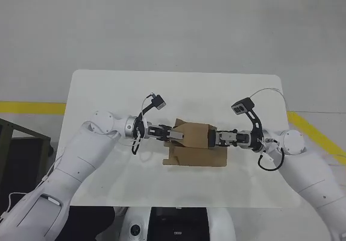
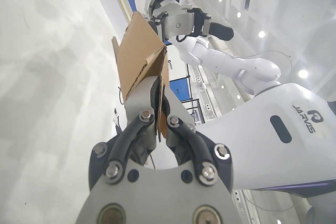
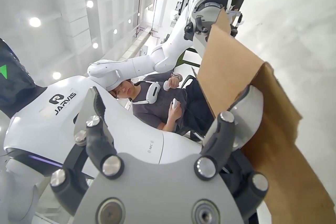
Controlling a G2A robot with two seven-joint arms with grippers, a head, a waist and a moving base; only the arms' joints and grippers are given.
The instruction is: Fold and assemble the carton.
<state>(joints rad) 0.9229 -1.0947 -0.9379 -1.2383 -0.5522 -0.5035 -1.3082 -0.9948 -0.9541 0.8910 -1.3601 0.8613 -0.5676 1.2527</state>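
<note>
A brown cardboard carton (image 1: 194, 147) is held partly folded above the middle of the white table (image 1: 100, 96), one panel flat and another raised. My left gripper (image 1: 177, 136) is at the carton's left end, shut on an upright flap; in the left wrist view the gripper (image 2: 157, 86) pinches the carton (image 2: 139, 51) edge-on. My right gripper (image 1: 211, 138) is at the carton's right end. It is open (image 3: 172, 100), with one finger (image 3: 249, 101) lying against the carton panel (image 3: 231, 64) and the other finger (image 3: 95, 104) free in the air.
Bare table surface shows around the carton on all sides. Beyond the table's left edge stands a dark green frame (image 1: 4, 138). Yellow floor tape (image 1: 22, 107) runs behind it and past the right side.
</note>
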